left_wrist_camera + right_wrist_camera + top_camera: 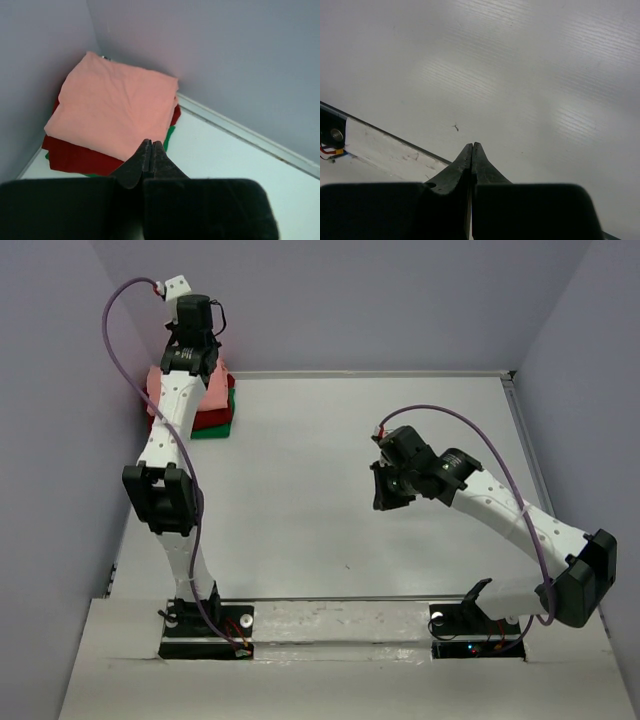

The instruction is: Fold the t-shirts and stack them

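The three folded shirts lie in one pile at the far left corner of the table [330,500]. The pink shirt [115,110] is on top, the dark red shirt [75,156] is under it, and the green shirt [169,135] is at the bottom. In the top view the left arm covers much of the pile, while the left wrist view shows the top shirt fully. The left claw [151,146] is clenched and holds nothing, high above the table. The right claw [472,147] is also clenched and holds nothing, above the table right of the middle.

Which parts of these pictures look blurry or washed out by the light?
Left wrist view: the left gripper is soft-edged up close, the salmon-pink t-shirt sharper. Right wrist view: the right gripper blurs likewise; pale sheen streaks the table. Top external view: even light, faint shadows, no strong glare.
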You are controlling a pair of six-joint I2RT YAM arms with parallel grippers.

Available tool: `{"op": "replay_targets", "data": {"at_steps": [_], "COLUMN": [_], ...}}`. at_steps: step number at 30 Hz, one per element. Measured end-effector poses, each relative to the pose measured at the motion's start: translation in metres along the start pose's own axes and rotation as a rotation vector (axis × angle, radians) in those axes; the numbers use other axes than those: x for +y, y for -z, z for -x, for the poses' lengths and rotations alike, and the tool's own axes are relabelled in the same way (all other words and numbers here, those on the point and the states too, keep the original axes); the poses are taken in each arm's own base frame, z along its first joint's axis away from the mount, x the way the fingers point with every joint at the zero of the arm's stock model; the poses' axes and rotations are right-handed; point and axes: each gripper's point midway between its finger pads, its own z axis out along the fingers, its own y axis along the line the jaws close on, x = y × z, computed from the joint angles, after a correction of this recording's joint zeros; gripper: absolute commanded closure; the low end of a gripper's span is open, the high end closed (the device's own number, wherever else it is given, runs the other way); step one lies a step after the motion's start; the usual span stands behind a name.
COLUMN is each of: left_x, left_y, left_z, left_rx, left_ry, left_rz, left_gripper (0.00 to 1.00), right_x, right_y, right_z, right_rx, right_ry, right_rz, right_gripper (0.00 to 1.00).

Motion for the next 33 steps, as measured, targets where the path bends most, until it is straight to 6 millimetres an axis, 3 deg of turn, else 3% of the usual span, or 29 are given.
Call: {"op": "replay_targets", "data": {"at_steps": [3,5,7,11,15,18,20,22,26,30,33], "left_x": [-0.019,-0.029,-0.038,-0.05,-0.057,-0.06,-0.062,-0.063,-0.051,-0.043,-0.042], "left_y": [0.045,0.065,0.076,0.09,0.1,0.122,0.148,0.176,0.227,0.259,0.273], "left_z": [0.035,0.044,0.041,0.007,-0.04,-0.072,-0.092,-0.105,-0.112,-0.116,-0.139], "left_rx": [-0.078,-0.102,-0.1,-0.038,0.044,0.086,0.103,0.104,0.087,0.063,0.085], "left_ry": [0.024,0.031,0.023,-0.022,-0.076,-0.125,-0.157,-0.164,-0.121,-0.062,-0.073], "left_rz": [-0.056,-0.089,-0.109,-0.132,-0.139,-0.153,-0.186,-0.236,-0.328,-0.39,-0.418], "left_gripper": [1.0,1.0,1.0,1.0,1.0,1.0,1.0,1.0,1.0,1.0,1.0], "right_x": [-0.002,-0.005,-0.01,-0.019,-0.021,-0.02,-0.019,-0.018,-0.019,-0.019,-0.02], "right_y": [-0.004,-0.009,-0.014,-0.018,-0.017,-0.012,-0.006,0.0,0.004,0.007,0.012], "right_z": [0.0,-0.003,-0.007,-0.01,-0.002,0.002,0.008,0.015,0.02,0.023,0.021], "right_rx": [-0.008,-0.007,-0.006,-0.015,-0.067,-0.094,-0.131,-0.172,-0.213,-0.244,-0.274], "right_ry": [0.007,0.008,0.011,0.019,0.033,0.043,0.052,0.06,0.063,0.056,0.045], "right_rz": [-0.001,-0.013,-0.03,-0.066,-0.068,-0.062,-0.053,-0.045,-0.047,-0.043,-0.027], "right_gripper": [1.0,1.0,1.0,1.0,1.0,0.98,0.93,0.88,0.8,0.68,0.66]}}
